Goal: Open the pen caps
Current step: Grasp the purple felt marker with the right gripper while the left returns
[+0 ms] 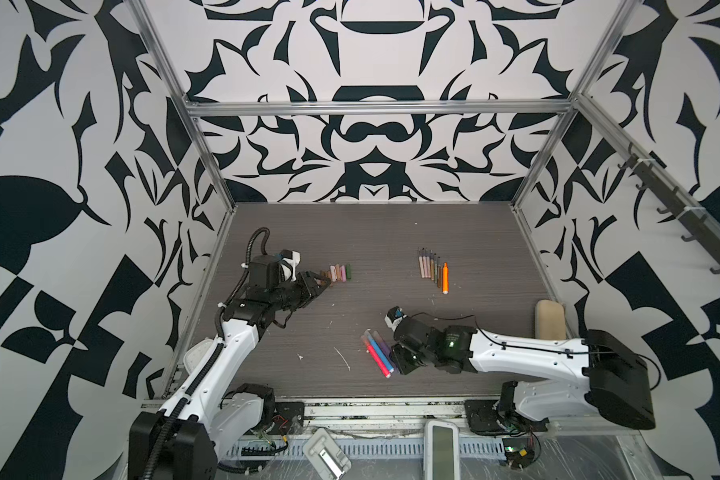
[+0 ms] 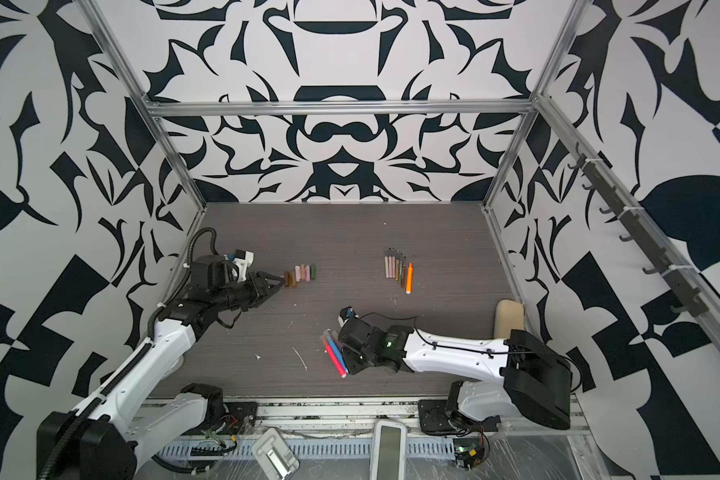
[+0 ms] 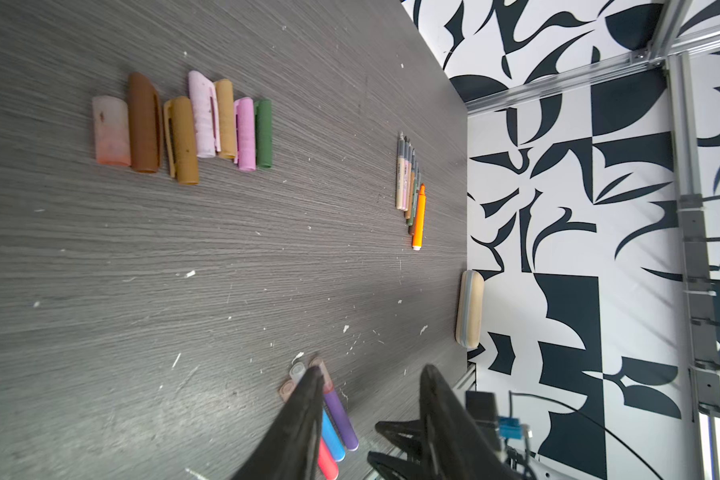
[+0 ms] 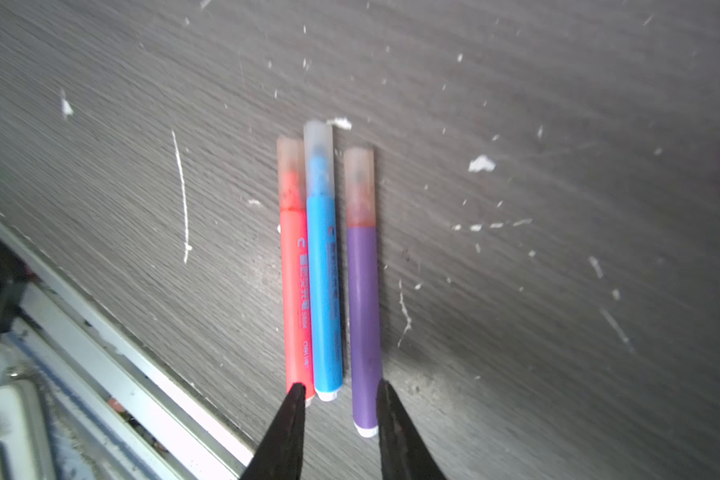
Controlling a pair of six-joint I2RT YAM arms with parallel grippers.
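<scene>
Most of the work looks done. Left of centre in both top views, a tight row of loose pen caps (image 1: pixel 341 272) lies on the desk (image 1: pixel 350 232). The left wrist view shows seven of them (image 3: pixel 184 129) side by side: translucent peach, brown, tan, pink, tan, pink and dark green. Right of centre lies the matching row of bare pens (image 1: pixel 431 270), their tips exposed, with the thicker orange pen (image 1: pixel 445 277) at its right end. That row also seems to hold seven, though the thin ones are too small to count surely. What is left sits at lower centre: three capped pens (image 1: pixel 377 353), namely the pink-red pen (image 4: pixel 294 291), the blue pen (image 4: pixel 325 291) and the purple pen (image 4: pixel 364 311), each with its translucent cap on. The jaws of the right arm (image 1: pixel 524 353) are low over the tail ends of these three. They stand apart and clamp nothing, one tip over the end of the pink-red pen and the other just beside the purple one. The jaws of the left arm (image 1: pixel 238 332) are also apart and empty, just beside the left end of the cap row. I judge about seven pens finished and three to go, with the next pick not yet made.
</scene>
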